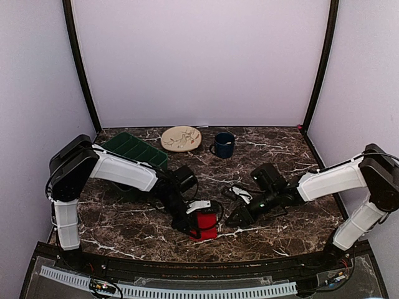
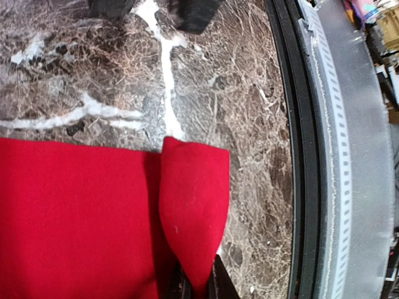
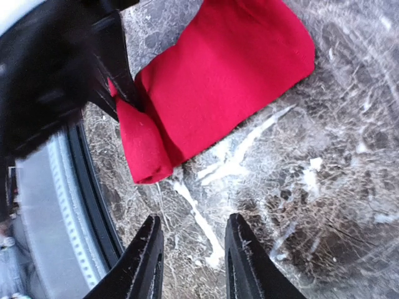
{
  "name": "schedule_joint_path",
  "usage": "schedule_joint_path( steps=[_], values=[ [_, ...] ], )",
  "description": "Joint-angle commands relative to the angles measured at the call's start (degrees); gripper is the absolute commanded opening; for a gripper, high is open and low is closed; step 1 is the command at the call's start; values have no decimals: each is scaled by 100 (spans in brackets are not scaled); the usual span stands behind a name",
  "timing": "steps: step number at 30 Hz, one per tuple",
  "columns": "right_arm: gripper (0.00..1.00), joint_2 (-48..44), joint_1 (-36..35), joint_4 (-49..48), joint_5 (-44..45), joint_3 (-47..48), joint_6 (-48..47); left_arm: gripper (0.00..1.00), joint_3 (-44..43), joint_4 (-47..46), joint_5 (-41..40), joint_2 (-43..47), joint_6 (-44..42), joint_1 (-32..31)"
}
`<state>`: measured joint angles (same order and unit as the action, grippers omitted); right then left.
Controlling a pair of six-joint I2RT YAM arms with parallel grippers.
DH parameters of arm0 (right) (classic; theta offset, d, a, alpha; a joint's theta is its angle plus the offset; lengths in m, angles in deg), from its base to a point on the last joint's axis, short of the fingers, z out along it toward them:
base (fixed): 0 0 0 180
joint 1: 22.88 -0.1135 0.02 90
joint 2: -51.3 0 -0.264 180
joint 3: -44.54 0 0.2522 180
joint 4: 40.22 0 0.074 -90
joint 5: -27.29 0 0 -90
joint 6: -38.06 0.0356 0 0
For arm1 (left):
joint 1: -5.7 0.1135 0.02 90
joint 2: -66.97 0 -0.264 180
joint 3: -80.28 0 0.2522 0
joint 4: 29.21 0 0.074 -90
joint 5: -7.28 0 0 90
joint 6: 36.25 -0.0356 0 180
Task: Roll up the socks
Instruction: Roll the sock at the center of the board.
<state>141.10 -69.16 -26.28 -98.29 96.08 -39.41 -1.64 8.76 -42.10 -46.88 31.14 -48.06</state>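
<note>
Near the front edge of the table (image 1: pixel 124 218) the red socks (image 1: pixel 206 225) lie on the marble, and the left gripper (image 1: pixel 191 228) has its jaws nipped tight on 1 end of them. The left wrist view shows it best: a flap (image 2: pixel 193 205) of red cloth is turned up and over the flat part, pinched between the fingers at the bottom of the picture. So the roll is barely begun, I'd say: 1 short turn at the end nearest the table's edge, with almost the whole length lying flat and unrolled.

Over to the right gripper (image 3: pixel 190 258): it hovers just beside the socks, jaws parted a moderate way, nothing but bare marble between them, holding nothing. Well apart at the back sit a green tray (image 1: pixel 134 149), a plate (image 1: pixel 166 138) and a blue mug (image 1: pixel 224 144), none of them in play.

Now the doubtful parts. Whether that red slab is 2 socks stacked or just 1, I cannot tell; it reads as a single piece in every view. A pale patch at the far end in the top view could be the white band or a bit of the gripper. The left wrist view cuts the cloth off at left and bottom, and in the right wrist view the left gripper's dark body covers the spot where fingers meet fabric, so how firm that first turn is stays anyone's guess
</note>
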Motion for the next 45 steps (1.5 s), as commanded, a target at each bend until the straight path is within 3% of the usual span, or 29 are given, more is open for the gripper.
schedule_joint_path(
  steps=[1,9,20,45],
  values=[
    [33,-399,-362,-111,1040,-113,-220,6,-102,658,556,-286,152,137],
    [34,-625,-1119,22,2141,-13,-537,6,-284,834,1132,-543,164,304],
    [37,-61,-1985,245,2963,595,-1178,7,-109,606,1503,-595,271,536],
    [43,819,-2393,191,3469,1236,-1966,8,-153,907,2078,-947,-165,744]
  ],
)
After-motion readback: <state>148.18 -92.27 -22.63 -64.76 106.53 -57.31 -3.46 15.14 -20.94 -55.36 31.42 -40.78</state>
